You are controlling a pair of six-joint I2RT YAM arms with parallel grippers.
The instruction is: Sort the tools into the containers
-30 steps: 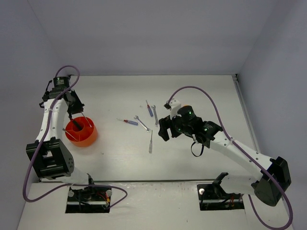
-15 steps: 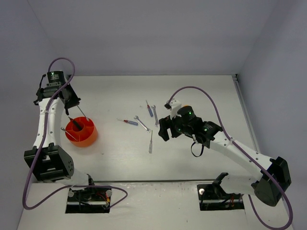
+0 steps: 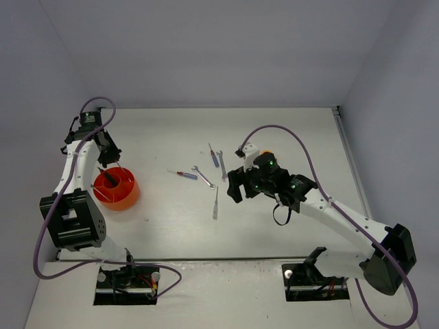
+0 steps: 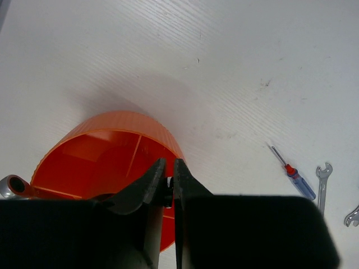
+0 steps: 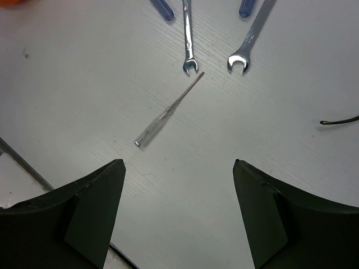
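Orange-red ribbed plastic forms the round tub [image 3: 118,195], which stands on the white tabletop [image 3: 274,130] in the overhead view, with thin inner walls dividing it into compartments. A dark-handled tool [image 3: 110,179] lies slanted inside it, and a thin silver piece [image 3: 96,188] leans at its left rim. The left arm [image 3: 72,171] bends over the tub's far side, with the left jaws just above the rim. To the right of the tub and well apart from it lie a red-and-blue screwdriver [image 3: 185,175], a flat silver wrench [image 3: 204,177], a blue-handled screwdriver [image 3: 215,157], a second wrench [image 3: 222,165] and a slim clear-handled screwdriver [image 3: 216,203]. Farther right again, the right arm [image 3: 322,202] reaches in, its right jaws spread. From the left wrist, the black left jaws are drawn almost together, with only a thin slit between them, directly over the tub's glossy interior; whether anything is pinched there cannot be told. A rounded silver ring end [image 4: 12,184] shows at the tub's left edge. From the right wrist, the matte black right jaws stand wide apart with nothing between them, above the faintly grained tabletop. The clear-handled screwdriver lies ahead, its tip just beside the forked end of one wrench, and another forked wrench end lies alongside.
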